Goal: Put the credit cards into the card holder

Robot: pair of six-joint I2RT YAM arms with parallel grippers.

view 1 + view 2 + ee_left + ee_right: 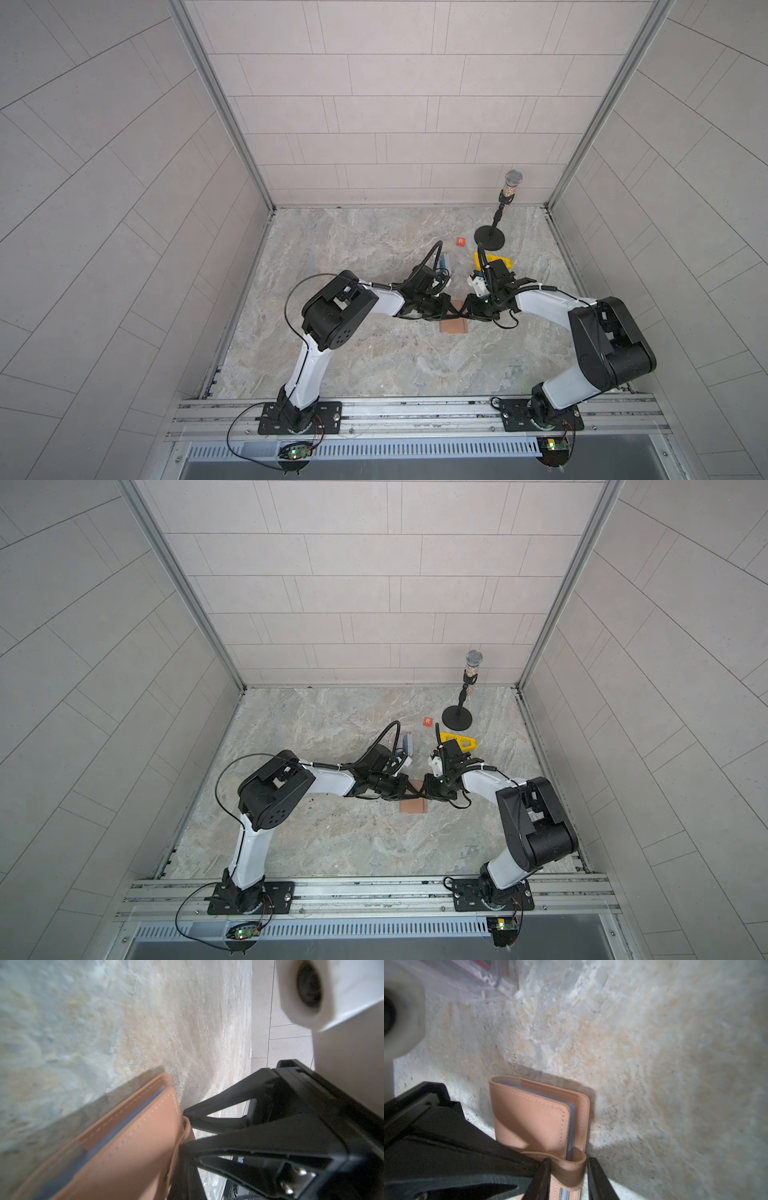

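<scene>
Starting at your right end effector point(569, 1165), you see its jaws standing apart, one on each side of the holder's point(533, 1118) tab point(571, 1172). The tab fills nearly all of the gap, and you cannot tell whether it is pinched or only bracketed. Your left end effector point(448, 311) has its jaws together. Its tip lies against the holder's cover just beside that tab, nose to nose with the right one. You cannot tell whether anything is caught between the left jaws.

The holder lies folded and flat on the desk point(374, 365), tan cover up, with blue-grey sleeves showing along its open edge and the tab looped round that edge. In both top views the holder point(454, 326) point(413, 806) sits near the middle of the desk, its far part hidden under the two end effectors and its near part bare.

Cards point(153, 262), teal and blue, sit in a clear stand point(410, 748) on the desk beyond your left wrist, well apart from the holder. Farther back you have an orange square point(460, 241), a yellow piece point(496, 262) behind your right wrist, and a microphone point(513, 178) on a round base.
</scene>
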